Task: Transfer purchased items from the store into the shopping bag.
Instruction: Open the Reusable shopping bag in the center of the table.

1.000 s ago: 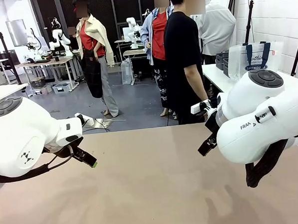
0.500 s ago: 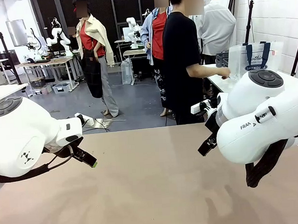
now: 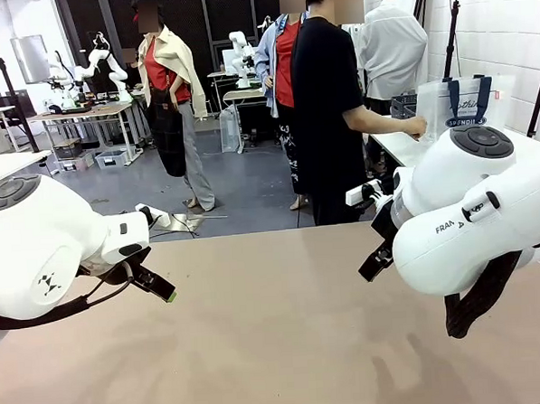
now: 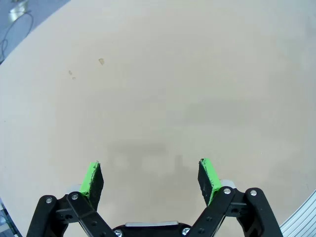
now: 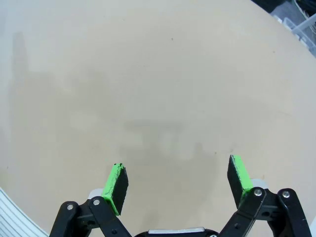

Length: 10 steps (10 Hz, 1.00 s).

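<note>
The left gripper [image 4: 153, 170] and the right gripper [image 5: 177, 177] are held wide open over the bench [image 3: 277, 328], nothing gripped. The shopping bag [image 3: 468, 101] is stood on a side table [image 3: 399, 150] past the far-right corner — a person's hand [image 3: 417, 126] just beside it.

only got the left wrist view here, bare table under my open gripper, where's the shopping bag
observer: The shopping bag stands on a white side table beyond the far right corner of yours.
operator: anyone near it
observer: Yes, a person in a black shirt stands at the far side, one hand stretched out to the bag's edge.
operator: right gripper holding anything
observer: No, the right gripper is open, with nothing between its fingers, over the bare table.
</note>
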### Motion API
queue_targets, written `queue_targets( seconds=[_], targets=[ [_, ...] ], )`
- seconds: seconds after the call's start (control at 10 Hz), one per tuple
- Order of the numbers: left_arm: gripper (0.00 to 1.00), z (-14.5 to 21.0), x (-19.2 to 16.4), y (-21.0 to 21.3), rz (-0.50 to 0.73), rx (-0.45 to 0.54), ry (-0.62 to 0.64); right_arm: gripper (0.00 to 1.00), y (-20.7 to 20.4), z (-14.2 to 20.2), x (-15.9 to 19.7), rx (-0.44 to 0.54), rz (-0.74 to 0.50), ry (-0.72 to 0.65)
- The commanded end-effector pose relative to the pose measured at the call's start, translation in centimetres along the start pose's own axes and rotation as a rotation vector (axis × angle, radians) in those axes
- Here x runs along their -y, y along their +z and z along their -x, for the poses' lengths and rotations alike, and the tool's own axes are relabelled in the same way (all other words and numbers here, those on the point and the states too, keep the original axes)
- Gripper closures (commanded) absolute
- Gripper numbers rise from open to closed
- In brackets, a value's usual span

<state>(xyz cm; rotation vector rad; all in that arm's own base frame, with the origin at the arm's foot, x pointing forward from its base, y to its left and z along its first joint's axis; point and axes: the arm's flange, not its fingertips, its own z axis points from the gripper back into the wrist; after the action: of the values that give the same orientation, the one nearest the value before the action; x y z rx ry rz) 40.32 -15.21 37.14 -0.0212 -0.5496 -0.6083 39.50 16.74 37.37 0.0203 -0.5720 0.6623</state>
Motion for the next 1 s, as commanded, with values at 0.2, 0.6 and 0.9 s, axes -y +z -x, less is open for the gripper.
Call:
queue_targets(
  seconds=[0.2,0.6,0.9],
  targets=[
    [0.0,0.03,-0.1,0.0,0.0,0.0,0.002,0.0,0.0,0.0,0.01,0.0,0.0,0.0],
    [0.0,0.03,-0.1,0.0,0.0,0.0,0.002,0.0,0.0,0.0,0.01,0.0,0.0,0.0],
    [0.0,0.03,-0.1,0.0,0.0,0.0,0.002,0.0,0.0,0.0,0.01,0.0,0.0,0.0]
  ],
)
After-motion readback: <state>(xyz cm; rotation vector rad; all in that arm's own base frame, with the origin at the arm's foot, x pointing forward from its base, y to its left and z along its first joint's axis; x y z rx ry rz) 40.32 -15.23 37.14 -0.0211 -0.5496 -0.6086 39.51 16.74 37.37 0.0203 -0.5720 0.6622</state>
